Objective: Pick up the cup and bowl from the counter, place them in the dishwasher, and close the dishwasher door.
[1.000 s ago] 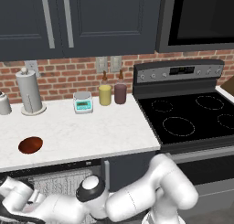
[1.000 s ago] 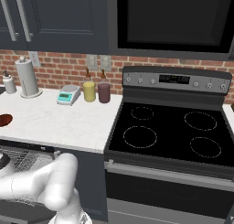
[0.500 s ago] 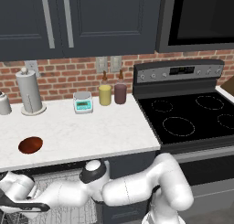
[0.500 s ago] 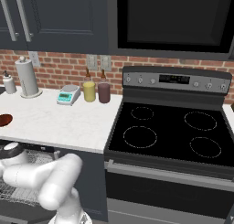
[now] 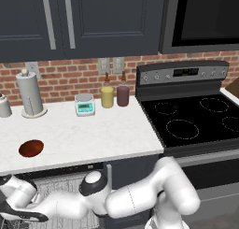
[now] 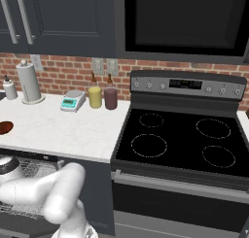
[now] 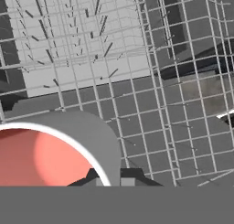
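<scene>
Hand view is showing us the cup [image 7: 41,157] at seven o'clock, jaws pinched on its rim, now swinging lower over the dishwasher [image 7: 82,40] rack than a second ago, while the bowl [image 5: 31,148] is waiting on the counter [image 5: 112,134].

No lettering can be read anywhere (the stove [image 6: 185,135] display is only a blur).

The kitchen is lit evenly and softly, with no glare seen on the counter [image 5: 93,130] and only faint shadows cast beside the jars. The base views are rendered slightly soft. In the hand view, the dishwasher rack [image 7: 137,81] is shaded darker toward the right.
</scene>
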Controlling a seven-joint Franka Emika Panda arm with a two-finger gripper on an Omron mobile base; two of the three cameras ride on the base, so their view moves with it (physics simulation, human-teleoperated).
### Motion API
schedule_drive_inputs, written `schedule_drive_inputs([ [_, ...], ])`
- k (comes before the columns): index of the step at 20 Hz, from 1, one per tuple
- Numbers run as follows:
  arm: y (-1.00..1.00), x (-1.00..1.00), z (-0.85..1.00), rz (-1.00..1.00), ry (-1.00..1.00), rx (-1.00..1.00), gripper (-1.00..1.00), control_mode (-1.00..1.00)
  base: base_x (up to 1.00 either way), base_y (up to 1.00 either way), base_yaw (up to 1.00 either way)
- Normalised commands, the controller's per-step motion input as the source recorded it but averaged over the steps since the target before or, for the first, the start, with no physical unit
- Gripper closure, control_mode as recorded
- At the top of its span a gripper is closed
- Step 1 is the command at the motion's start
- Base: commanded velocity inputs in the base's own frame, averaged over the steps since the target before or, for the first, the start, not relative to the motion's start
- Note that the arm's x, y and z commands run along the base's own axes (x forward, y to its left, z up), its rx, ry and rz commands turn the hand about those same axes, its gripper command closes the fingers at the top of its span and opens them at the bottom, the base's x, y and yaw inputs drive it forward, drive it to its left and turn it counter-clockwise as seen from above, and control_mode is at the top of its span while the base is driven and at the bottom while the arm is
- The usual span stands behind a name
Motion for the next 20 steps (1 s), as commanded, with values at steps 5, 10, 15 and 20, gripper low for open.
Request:
schedule_drive_inputs([
  [5, 0.17, 0.01, -0.72, 0.02, -0.1, 0.0, 1.0, -1.0, 0.0, 0.0, 0.0],
  [10, 0.06, 0.04, -0.51, 0.02, -0.04, 0.0, 1.0, -1.0, 0.0, 0.0, 0.0],
  [15, 0.15, 0.0, -0.18, 0.01, 0.0, 0.0, -1.0, -1.0, 0.0, 0.0, 0.0],
  [20, 0.05, 0.0, -0.01, 0.0, 0.0, 0.0, -1.0, -1.0, 0.0, 0.0, 0.0],
])
